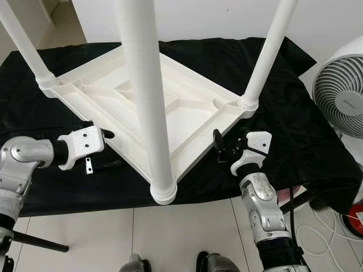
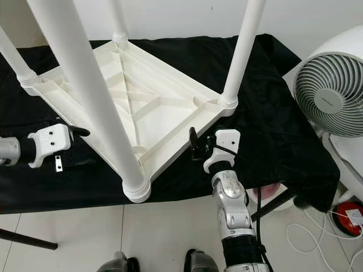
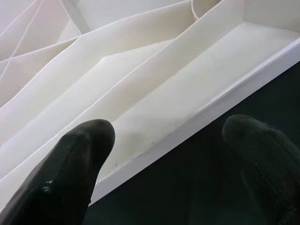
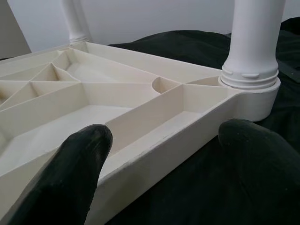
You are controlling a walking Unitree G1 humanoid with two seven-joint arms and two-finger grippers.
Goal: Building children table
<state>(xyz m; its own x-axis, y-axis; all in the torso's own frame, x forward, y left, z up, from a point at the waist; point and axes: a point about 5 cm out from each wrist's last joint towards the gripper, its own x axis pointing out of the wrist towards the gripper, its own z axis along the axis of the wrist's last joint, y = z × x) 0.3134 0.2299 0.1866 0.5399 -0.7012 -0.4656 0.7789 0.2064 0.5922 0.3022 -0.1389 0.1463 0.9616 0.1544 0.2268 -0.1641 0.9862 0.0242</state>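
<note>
Black cloth (image 1: 295,130) under upturned ribbed white plastic table (image 1: 170,107); left gripper (image 3: 164,154), right gripper (image 4: 164,154) spread wide at rim.

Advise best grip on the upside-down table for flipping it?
Grip the table by its thin side rims, one gripper on each side. The left gripper and right gripper are both open with a rim edge between the fingers. The rims are straight, narrow walls that probably fit the fingers; the legs look too thick and round.

Both claws (image 1: 105,135) (image 1: 217,143) forward, spread wide.
</note>
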